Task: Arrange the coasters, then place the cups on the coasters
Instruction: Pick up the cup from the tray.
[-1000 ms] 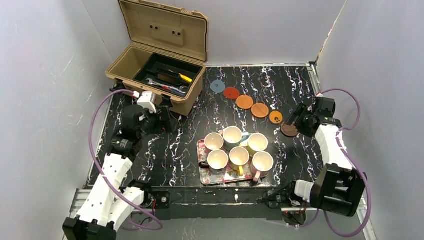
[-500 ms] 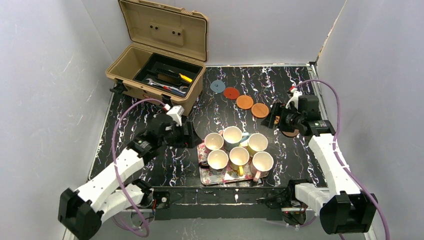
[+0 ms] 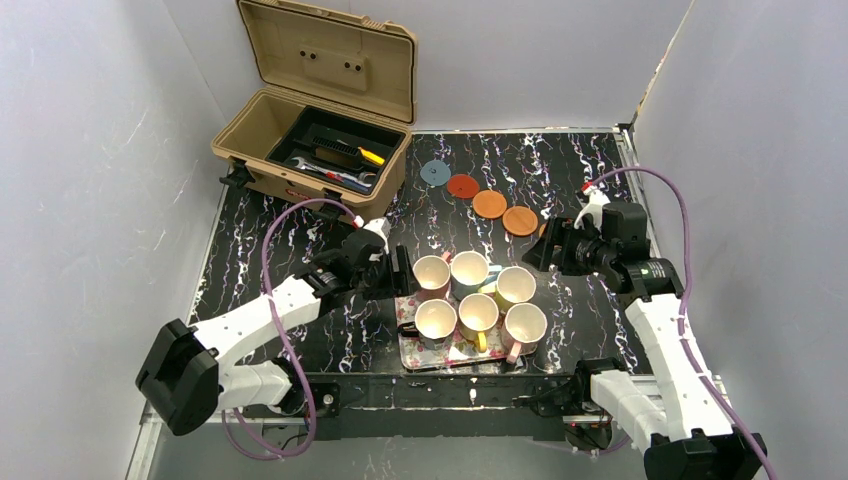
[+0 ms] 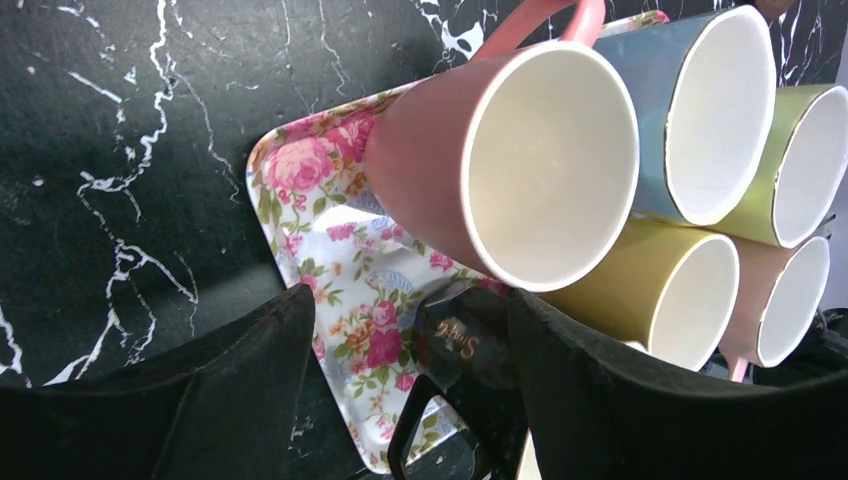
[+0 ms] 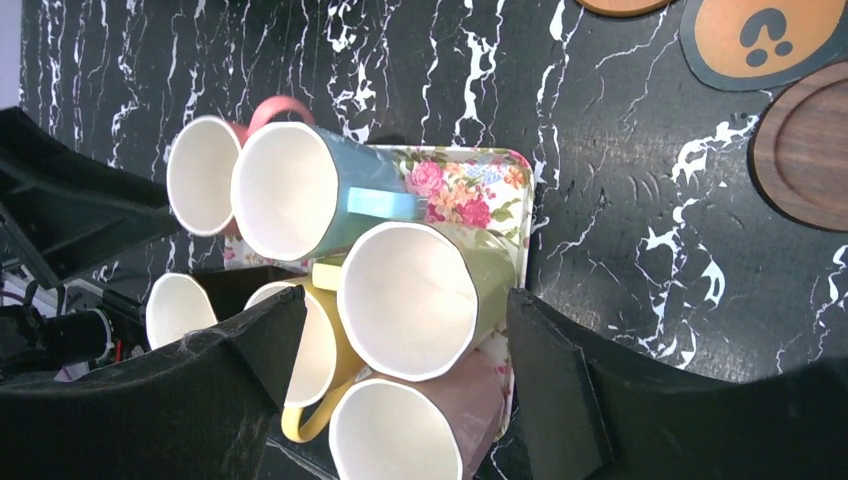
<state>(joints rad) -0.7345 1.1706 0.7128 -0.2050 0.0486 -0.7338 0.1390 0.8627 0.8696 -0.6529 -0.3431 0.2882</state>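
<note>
Top external view: six cups (image 3: 478,312) stand bunched on the floral tray (image 3: 415,355) at 6 o'clock on the black marbled table (image 3: 300,220); none sits on a coaster. Four coasters show in a diagonal row running from 12 toward 3 o'clock: blue-grey coaster (image 3: 435,172), red coaster (image 3: 462,186), orange coaster (image 3: 489,204), brown-orange coaster (image 3: 520,221). The row's lower end is hidden behind the right arm. Open tan toolbox (image 3: 315,120) at the 10 o'clock corner.

Left gripper (image 3: 396,271): at 9 o'clock of the tray, just beside the pink cup (image 3: 431,272). Left wrist view: fingers (image 4: 250,380) spread, nothing pinched. The pink cup's rim lies ahead of them, the blue cup (image 4: 700,110) against its 2 o'clock side. A dark-sided cup (image 4: 455,340) with a black handle lies low between the fingers.

Right gripper (image 3: 545,250): at 2 o'clock of the tray, near the pale green cup (image 3: 515,285). Right wrist view: fingers (image 5: 230,370) spread, holding nothing; the pale green cup is framed between them, contact cannot be told. Footprint-marked orange coaster (image 5: 765,35) and dark brown coaster (image 5: 805,160) lie just beside each other at 2 o'clock.
</note>
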